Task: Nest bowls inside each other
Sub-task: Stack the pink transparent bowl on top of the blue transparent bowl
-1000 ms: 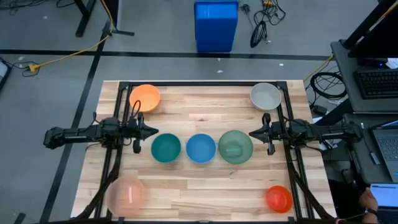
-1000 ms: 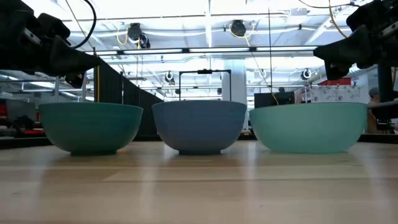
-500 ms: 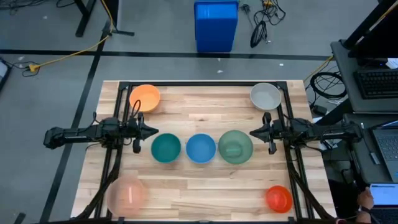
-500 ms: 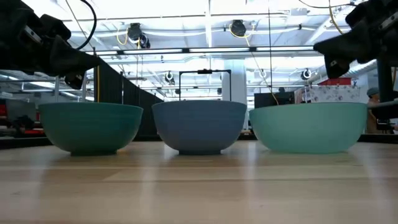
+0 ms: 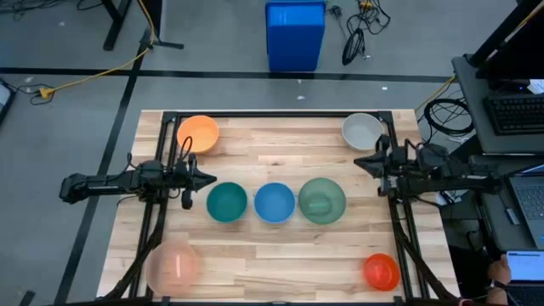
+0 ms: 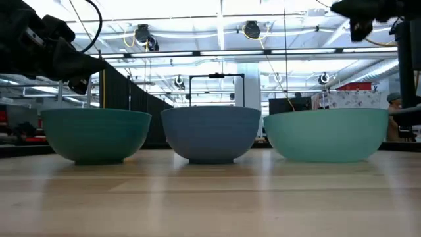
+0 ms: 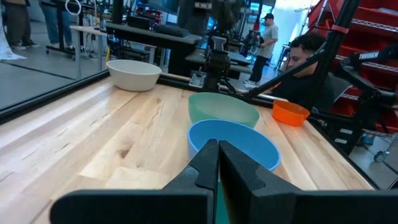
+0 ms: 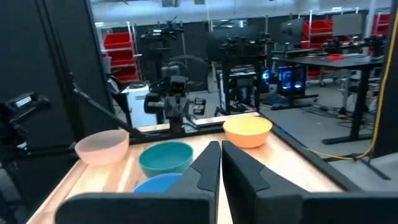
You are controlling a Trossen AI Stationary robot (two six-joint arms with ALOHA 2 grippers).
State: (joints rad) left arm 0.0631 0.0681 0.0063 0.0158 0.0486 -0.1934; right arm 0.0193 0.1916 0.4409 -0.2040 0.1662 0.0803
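Note:
Three bowls stand in a row mid-table: teal (image 5: pixel 227 202), blue (image 5: pixel 274 202) and sage green (image 5: pixel 322 201). An orange bowl (image 5: pixel 198 133) sits at the far left, a grey-white one (image 5: pixel 362 130) at the far right, a pale pink one (image 5: pixel 174 263) at the near left and a red-orange one (image 5: pixel 382 270) at the near right. All rest upright on their bases. My left gripper (image 5: pixel 212 179) is shut, level, left of the teal bowl. My right gripper (image 5: pixel 357 163) is shut, raised high (image 6: pixel 339 8) beside the grey-white bowl. Neither holds anything.
A black frame rail (image 5: pixel 272 115) runs along the table's far edge and down both sides. A big blue bin (image 5: pixel 295 34) stands on the floor beyond the far edge. A person (image 7: pixel 305 56) sits past the table's right side, by a desk with laptops (image 5: pixel 518 110).
My right gripper has risen well above the bowls, staying level and shut. It has drawn back a little toward the table's right and far edges. The bowls have not moved.

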